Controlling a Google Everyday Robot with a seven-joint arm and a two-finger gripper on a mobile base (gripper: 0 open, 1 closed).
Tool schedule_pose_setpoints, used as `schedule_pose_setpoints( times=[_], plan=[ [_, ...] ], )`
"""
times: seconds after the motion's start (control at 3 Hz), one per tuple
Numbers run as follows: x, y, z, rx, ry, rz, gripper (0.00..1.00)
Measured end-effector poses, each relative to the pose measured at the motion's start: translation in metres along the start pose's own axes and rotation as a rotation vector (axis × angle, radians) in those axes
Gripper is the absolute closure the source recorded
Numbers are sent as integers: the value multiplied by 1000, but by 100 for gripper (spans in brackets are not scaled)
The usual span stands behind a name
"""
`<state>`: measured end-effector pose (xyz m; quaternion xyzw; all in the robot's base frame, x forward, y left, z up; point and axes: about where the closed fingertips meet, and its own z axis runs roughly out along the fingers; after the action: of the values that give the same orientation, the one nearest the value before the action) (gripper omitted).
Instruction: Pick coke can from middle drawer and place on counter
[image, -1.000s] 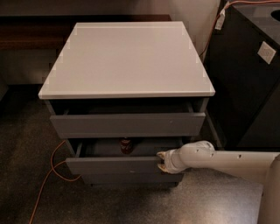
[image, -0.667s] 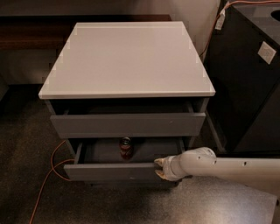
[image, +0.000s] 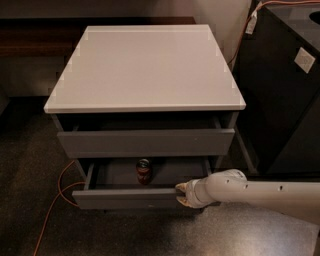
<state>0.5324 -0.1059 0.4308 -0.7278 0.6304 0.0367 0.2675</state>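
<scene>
The coke can stands upright inside the middle drawer, near the centre and toward the front. This drawer is pulled out well beyond the drawer above it. My gripper is at the right end of the drawer's front panel, shut on its top edge, with the white arm reaching in from the right. The can is about a hand's width to the left of and behind the gripper. The counter above is a bare light-grey slab.
The top drawer sits slightly ajar under the counter. A tall black cabinet stands close on the right. An orange cable loops on the dark floor at the left, near the drawer's corner.
The middle drawer has slid further out toward the camera, with my gripper moving along with its front. More of the can shows now.
</scene>
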Motion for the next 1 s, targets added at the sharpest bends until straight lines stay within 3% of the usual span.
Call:
schedule_pose_setpoints(
  times=[0.33, 1.0],
  plan=[
    [-3, 26, -5, -25, -8, 16, 100],
    [-7, 28, -10, -29, -13, 15, 100]
  ],
)
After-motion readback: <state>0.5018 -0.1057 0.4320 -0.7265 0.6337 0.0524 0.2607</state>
